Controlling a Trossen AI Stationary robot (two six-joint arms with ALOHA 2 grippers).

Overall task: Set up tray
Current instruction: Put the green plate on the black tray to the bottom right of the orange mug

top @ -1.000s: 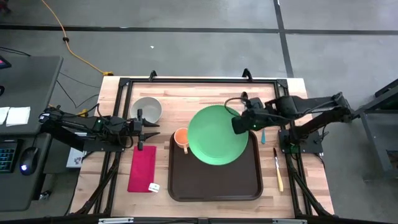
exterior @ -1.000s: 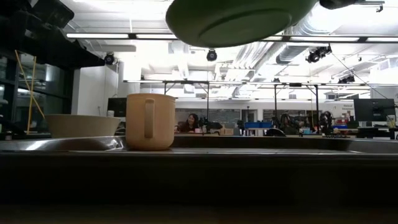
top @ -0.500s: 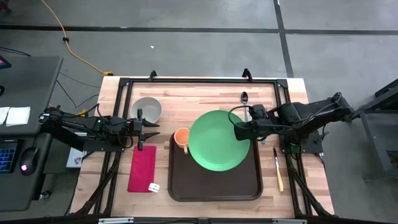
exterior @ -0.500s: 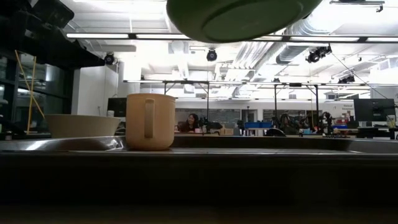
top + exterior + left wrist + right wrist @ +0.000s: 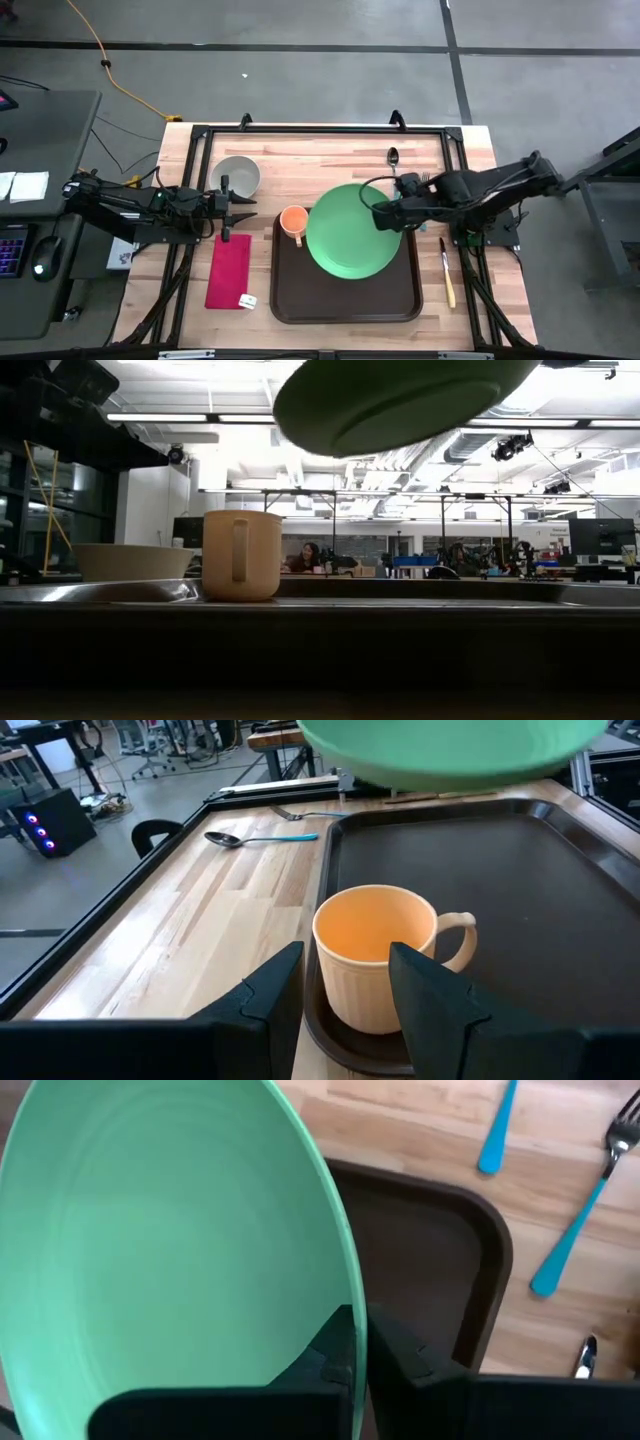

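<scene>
While the right gripper pinches the rim of the green plate with its fingers pressed together on the edge, the plate hangs above the dark brown tray, clear of its floor. Seen from table height, the plate's underside floats high over everything else, tilted, with its lower edge toward the mug side. Beneath the gripper and the plate lies the tray, which sits flat on the wooden table; the right wrist view shows a rounded tray corner just past the plate's edge. Beyond that corner, on the bare wood on the far side of the right gripper from the tray, lie a blue-handled spoon and a blue-handled fork. A knife with a pale handle lies beside the tray's right rim, near the right arm's base.

An orange mug stands upright inside the tray at its left edge, directly ahead of the left gripper, whose fingers stand apart with nothing between them; the mug appears just past their tips, untouched. Beside the left gripper, farther up the table, sits a grey bowl. On its other side, a red cloth lies flat on the wood, just left of the tray.
</scene>
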